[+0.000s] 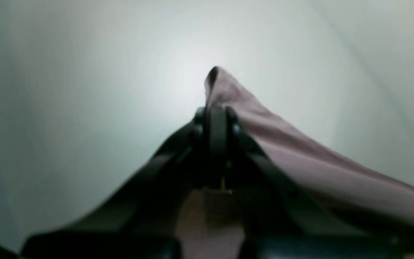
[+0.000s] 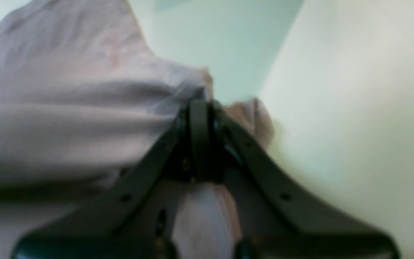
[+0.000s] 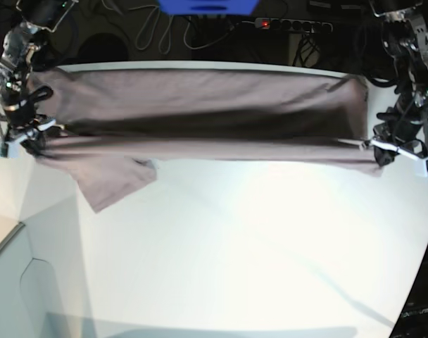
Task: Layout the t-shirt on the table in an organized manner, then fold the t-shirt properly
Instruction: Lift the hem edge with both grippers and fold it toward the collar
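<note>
The mauve-grey t-shirt (image 3: 200, 113) hangs stretched wide across the far part of the white table (image 3: 256, 239), held taut above it between both arms. One sleeve (image 3: 112, 179) droops onto the table at the left. In the base view my left gripper (image 3: 374, 144) at the right is shut on one end of the shirt. My right gripper (image 3: 36, 134) at the left is shut on the other end. The left wrist view shows the fingers (image 1: 216, 126) pinching a cloth corner (image 1: 225, 90). The right wrist view shows the right gripper (image 2: 199, 111) clamped on bunched cloth (image 2: 67, 108).
Dark cables and a power strip (image 3: 291, 24) lie behind the table's far edge. The table's curved edge runs down the left side (image 3: 20, 232), with a lower surface beyond it.
</note>
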Robot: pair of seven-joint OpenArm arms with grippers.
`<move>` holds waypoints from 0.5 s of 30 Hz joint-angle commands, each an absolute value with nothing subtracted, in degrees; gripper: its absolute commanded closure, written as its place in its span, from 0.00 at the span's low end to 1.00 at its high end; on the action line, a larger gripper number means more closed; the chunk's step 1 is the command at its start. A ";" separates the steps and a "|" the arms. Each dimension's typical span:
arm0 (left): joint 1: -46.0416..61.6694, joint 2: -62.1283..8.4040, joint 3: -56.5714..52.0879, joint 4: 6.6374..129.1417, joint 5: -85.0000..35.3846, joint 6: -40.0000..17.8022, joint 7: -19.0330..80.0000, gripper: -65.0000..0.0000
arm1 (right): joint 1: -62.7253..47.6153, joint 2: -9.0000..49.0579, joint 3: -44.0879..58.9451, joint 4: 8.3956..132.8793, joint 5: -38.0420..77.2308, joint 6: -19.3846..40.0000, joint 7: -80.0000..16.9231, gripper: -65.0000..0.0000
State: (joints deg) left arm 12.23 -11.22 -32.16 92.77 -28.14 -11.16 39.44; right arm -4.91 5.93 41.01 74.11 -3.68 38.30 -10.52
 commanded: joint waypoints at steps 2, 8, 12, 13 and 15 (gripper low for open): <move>13.32 -11.38 -32.48 94.37 -28.26 -10.95 37.93 1.00 | -5.85 7.16 40.75 75.21 -3.03 40.00 -10.15 1.00; 15.96 -10.59 -32.40 91.91 -28.26 -10.95 37.41 1.00 | -8.75 6.99 40.66 74.86 -3.12 40.00 -10.15 1.00; 15.69 -10.33 -32.48 88.92 -28.18 -10.95 37.32 1.00 | -9.19 6.90 40.66 74.77 -3.12 40.00 -10.15 1.00; 15.69 -10.42 -32.48 88.13 -28.18 -10.95 37.32 1.00 | -9.45 6.90 40.66 74.77 -3.12 40.00 -10.15 1.00; 15.08 -10.42 -32.48 86.81 -28.18 -10.95 37.32 1.00 | -9.54 6.90 40.66 74.68 -3.21 40.00 -10.15 1.00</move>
